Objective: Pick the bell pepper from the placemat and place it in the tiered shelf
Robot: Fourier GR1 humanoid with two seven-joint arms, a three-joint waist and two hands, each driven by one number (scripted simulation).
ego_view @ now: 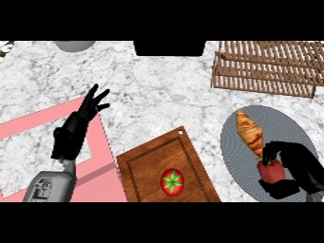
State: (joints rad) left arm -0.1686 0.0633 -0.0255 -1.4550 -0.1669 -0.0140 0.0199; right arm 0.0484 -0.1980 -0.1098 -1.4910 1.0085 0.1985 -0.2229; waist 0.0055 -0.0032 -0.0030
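Note:
A red bell pepper (270,172) sits on the grey oval placemat (285,122) at the lower right. My right hand (298,166) is curled round it, thumb and fingers closing on its sides. A croissant (250,132) lies on the same placemat just above the pepper. The wooden tiered shelf (276,66) stands at the back right of the counter. My left hand (83,118) rests open at the left, fingers straight and pointing up, over the pink frame.
A wooden cutting board (154,163) with a red tomato (172,182) on it lies in the front middle. A pink frame (24,128) lies at the left. A black object (170,48) and a grey bowl (75,45) stand at the back edge.

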